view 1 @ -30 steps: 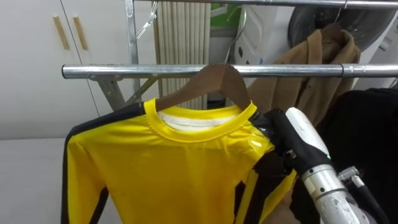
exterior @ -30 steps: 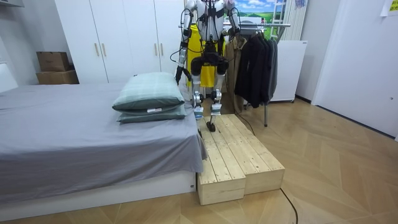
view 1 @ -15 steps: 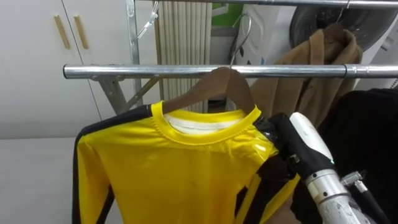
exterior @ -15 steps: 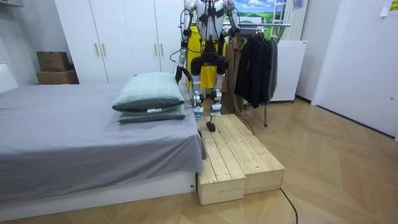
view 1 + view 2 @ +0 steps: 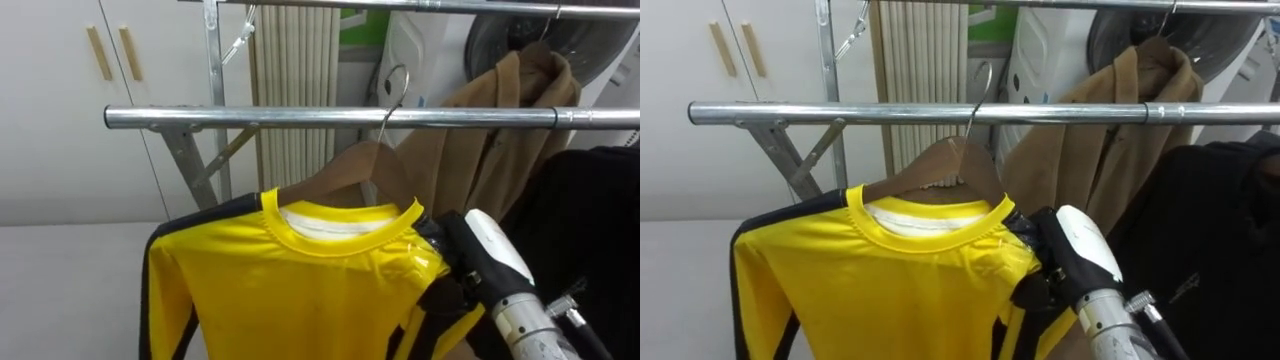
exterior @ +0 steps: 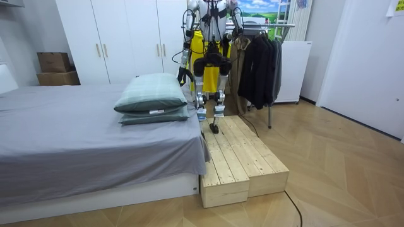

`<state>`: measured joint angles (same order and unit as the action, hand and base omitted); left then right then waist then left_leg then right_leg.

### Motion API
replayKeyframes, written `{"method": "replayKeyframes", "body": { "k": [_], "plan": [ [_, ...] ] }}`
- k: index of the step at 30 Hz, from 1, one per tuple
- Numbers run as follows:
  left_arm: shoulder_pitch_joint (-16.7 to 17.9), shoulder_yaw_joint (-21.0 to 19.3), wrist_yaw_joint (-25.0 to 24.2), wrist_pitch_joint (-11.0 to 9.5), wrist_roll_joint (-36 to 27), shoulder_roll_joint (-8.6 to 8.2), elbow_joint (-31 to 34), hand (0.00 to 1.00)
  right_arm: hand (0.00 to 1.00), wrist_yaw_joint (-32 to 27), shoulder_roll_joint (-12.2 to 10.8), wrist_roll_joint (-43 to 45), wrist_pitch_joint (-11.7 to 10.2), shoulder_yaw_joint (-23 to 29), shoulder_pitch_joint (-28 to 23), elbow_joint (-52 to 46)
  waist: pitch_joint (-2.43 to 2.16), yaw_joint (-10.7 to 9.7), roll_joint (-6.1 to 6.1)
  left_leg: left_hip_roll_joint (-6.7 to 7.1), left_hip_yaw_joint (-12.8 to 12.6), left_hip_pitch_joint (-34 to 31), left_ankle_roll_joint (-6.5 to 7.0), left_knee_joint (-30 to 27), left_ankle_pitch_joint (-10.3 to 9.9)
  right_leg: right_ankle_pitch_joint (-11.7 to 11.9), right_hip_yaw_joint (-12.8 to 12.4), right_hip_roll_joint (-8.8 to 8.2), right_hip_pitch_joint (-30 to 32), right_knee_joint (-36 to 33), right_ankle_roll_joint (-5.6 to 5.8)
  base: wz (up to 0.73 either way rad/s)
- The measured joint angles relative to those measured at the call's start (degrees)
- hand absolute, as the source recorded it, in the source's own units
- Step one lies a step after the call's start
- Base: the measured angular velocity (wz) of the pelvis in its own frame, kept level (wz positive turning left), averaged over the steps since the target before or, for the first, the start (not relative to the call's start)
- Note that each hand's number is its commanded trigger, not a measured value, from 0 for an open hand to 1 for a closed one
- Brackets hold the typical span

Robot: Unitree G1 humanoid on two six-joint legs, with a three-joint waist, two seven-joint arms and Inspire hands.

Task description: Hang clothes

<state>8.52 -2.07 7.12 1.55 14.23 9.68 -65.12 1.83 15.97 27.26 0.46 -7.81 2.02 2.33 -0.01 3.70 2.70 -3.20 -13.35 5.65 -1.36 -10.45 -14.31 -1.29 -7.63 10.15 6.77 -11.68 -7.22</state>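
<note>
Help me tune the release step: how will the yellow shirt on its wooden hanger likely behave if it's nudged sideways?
The yellow shirt looks thin and glossy, so probably floppy, light and slippery against the right hand. The wooden hanger looks stiff, but its thin wire hook at the rail would likely let it swing and slide.

glossy white shell over the wrist, black right hand (image 5: pixel 450 296) just ahead of it, then a bare silver metal forearm with a thin black cable running alongside. from across the room: silvery arms, black hips, pale grey legs.
</note>
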Motion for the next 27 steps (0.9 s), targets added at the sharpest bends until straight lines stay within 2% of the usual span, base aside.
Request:
{"method": "replayKeyframes", "body": {
  "k": [8, 11, 15, 23, 27],
  "plan": [
    [0.18, -0.18, -0.05, -0.21, 0.05, 0.05, 0.04, 0.00, 1.00, 4.49, 0.03, -0.27, 0.31, 0.00, 0.00, 1.90, 0.01, 0.11, 0.06, -0.04, 0.15, 0.02, -0.03, 0.02, 0.02, -0.06, -0.19, 0.14, 0.02, 0.00, 0.12, 0.00],
    [0.29, -0.59, -0.16, -0.21, 0.07, 0.23, 0.16, 0.00, 1.00, 5.44, 0.03, -0.50, 0.33, 0.00, 0.00, 1.90, 0.00, 0.13, 0.39, 0.11, 1.08, 0.12, -0.03, -0.25, 0.02, -0.04, -0.34, 0.20, -0.16, 0.02, 0.08, 0.00],
    [0.51, -1.25, -0.19, -0.22, 0.04, 0.33, 0.81, 0.00, 1.00, 6.62, 0.01, -0.93, 0.41, 0.01, 0.00, 1.95, 0.07, 0.06, 0.95, 0.11, 1.13, 0.16, -0.02, -0.35, 0.02, -0.09, -0.34, 0.20, -0.38, 0.14, 0.16, 0.00],
    [0.72, -1.21, -0.19, -0.20, -0.14, 0.33, 1.08, 0.00, 1.00, 7.05, -0.25, -2.08, 0.19, 0.01, 0.01, 4.41, 0.10, 0.06, 1.00, 0.11, 1.21, 0.68, 0.04, -0.17, -0.02, -0.13, -0.32, 0.20, -0.91, 0.17, 0.28, 0.00],
    [1.64, -1.22, -0.15, -0.24, -0.23, 0.29, 2.51, 0.00, 1.00, 6.19, -0.49, -2.38, -0.80, 0.03, 0.03, 6.42, 0.17, 0.19, 0.89, 0.09, 1.25, 1.03, 0.11, -0.15, -0.08, -0.24, -0.16, 0.19, -1.33, 0.17, 0.35, 0.00]
  ]
}}
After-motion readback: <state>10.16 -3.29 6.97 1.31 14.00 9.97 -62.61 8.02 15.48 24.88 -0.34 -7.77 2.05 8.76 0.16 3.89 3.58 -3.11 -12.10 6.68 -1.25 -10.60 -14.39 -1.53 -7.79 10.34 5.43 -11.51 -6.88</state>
